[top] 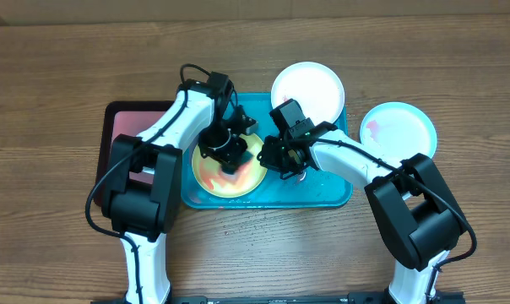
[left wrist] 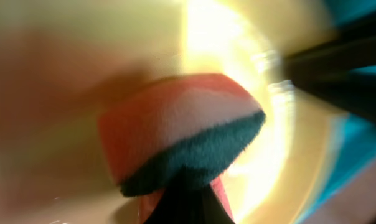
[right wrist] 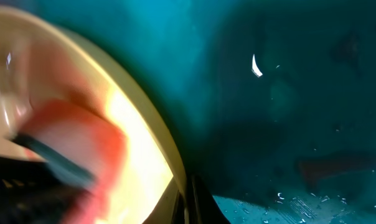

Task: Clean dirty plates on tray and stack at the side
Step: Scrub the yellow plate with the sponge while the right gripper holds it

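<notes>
Filling the left wrist view, a sponge (left wrist: 182,143) with a pinkish-orange body and a dark green scrubbing face sits against the yellow-green plate (top: 211,177). A dark finger (left wrist: 185,202) rises from the bottom edge into the sponge. The picture is badly blurred, but the left gripper (top: 228,156) seems to be clamped on it.

From overhead, this plate lies in the left half of the blue tray (top: 327,192), with a reddish smear across its face. The left gripper hangs over the plate's middle. The right gripper (top: 286,160) is at the plate's right edge. Its wrist view shows the plate's pale rim curving down to a dark finger (right wrist: 193,202), with bare blue tray beyond and a few wet specks at the lower right. I cannot tell whether those jaws are closed on the rim or only beside it.

The white plate (top: 310,84) rests at the tray's upper right corner, overlapping its rim. The light blue plate (top: 403,131), marked with a faint red smear, lies on the wooden table (top: 61,67) just right of the tray. A red tray (top: 128,122) with a dark rim sits just left of the blue one, partly under the left arm.
</notes>
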Robot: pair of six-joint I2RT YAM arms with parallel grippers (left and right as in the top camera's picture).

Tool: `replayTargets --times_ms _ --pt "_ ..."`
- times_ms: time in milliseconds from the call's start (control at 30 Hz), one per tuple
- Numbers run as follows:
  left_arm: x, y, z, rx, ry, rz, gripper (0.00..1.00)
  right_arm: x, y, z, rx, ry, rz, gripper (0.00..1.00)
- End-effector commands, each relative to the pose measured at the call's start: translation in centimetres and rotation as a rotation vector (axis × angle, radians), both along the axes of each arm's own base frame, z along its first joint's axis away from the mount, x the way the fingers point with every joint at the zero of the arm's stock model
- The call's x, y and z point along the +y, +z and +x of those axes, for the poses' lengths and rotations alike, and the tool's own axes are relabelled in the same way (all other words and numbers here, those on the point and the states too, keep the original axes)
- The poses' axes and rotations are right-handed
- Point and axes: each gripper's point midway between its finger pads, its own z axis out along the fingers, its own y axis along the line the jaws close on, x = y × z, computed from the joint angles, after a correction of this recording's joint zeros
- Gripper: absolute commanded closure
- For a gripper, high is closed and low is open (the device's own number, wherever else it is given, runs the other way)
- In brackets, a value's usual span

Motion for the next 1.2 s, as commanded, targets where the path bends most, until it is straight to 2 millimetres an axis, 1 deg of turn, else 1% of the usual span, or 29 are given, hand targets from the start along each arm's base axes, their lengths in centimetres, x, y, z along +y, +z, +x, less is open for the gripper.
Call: replayTargets --times_ms 0,67,133,200,267,300,333,400,467,533,633,667,733,767,833,867,900,967,1033,1100,1167 --pt "-4.3 -0.1 -1.4 0.046 -0.083 -0.251 0.96 -0.8 -0.5 0.8 0.002 -0.05 -0.016 0.96" --pt "-4.4 -0.4 -0.2 0.01 -0.041 -0.235 0.96 -0.8 -0.5 0.8 0.002 -0.05 -0.016 0.96" --pt "-4.1 -1.0 1.5 -0.035 0.032 -0.184 0.96 -0.7 -0.5 0.8 0.002 -0.05 -0.016 0.96" --pt "-2.6 -2.0 3.9 -0.106 0.158 -0.054 0.96 -0.8 -0.5 0.8 0.002 -0.049 -0.016 0.96" --pt "0.1 -2.9 6.3 -0.194 0.311 0.119 0.96 -0.8 -0.5 0.8 0.002 -0.05 -0.017 0.96" --pt "2.0 -3.0 7.3 -0.246 0.403 0.229 0.96 -0.8 -0.5 0.8 0.002 -0.05 -0.017 0.96" --pt "6.0 -2.5 8.6 -0.343 0.585 0.447 0.96 -0.8 -0.5 0.8 0.002 -0.049 -0.017 0.96" --pt "9.4 -1.2 9.1 -0.43 0.721 0.624 0.96 -0.8 -0.5 0.8 -0.001 -0.043 -0.018 0.96" --pt "11.2 0.1 9.1 -0.477 0.782 0.729 0.96 -0.8 -0.5 0.8 -0.001 -0.043 -0.017 0.96" --pt "12.3 0.9 8.7 -0.493 0.808 0.794 0.96 -0.8 -0.5 0.8 -0.002 -0.043 -0.018 0.96" --pt "12.9 1.2 7.8 -0.479 0.833 0.838 0.96 -0.7 -0.5 0.8 -0.003 -0.043 -0.017 0.96" --pt "12.7 1.0 7.4 -0.453 0.827 0.83 0.96 -0.7 -0.5 0.8 -0.003 -0.043 -0.016 0.96" --pt "11.5 0.2 6.5 -0.369 0.757 0.772 0.96 -0.7 -0.5 0.8 -0.003 -0.043 -0.016 0.96" --pt "8.7 -1.0 5.4 -0.244 0.594 0.626 0.96 -0.7 -0.5 0.8 -0.003 -0.043 -0.017 0.96" --pt "5.2 -1.6 4.0 -0.128 0.413 0.431 0.96 -0.7 -0.5 0.8 -0.003 -0.043 -0.016 0.96" --pt "2.8 -1.6 2.9 -0.061 0.294 0.289 0.96 -0.7 -0.5 0.8 -0.003 -0.043 -0.016 0.96" --pt "1.2 -1.2 1.9 -0.018 0.208 0.183 0.96 -0.8 -0.5 0.8 -0.003 -0.044 -0.017 0.96" --pt "-1.4 -0.2 0.2 0.048 0.074 0.0 0.96 -0.9 -0.5 0.9 -0.001 -0.048 -0.017 0.96" --pt "-2.8 0.7 -0.9 0.081 0.003 -0.115 0.96 -1.1 -0.5 1.0 0.003 -0.052 -0.012 0.96" --pt "-3.3 1.0 -1.0 0.088 -0.005 -0.151 0.96 -1.2 -0.5 1.1 0.005 -0.053 -0.005 0.96" --pt "-3.7 1.0 -0.8 0.078 -0.003 -0.172 0.96 -1.2 -0.5 1.1 0.006 -0.051 -0.004 0.96"
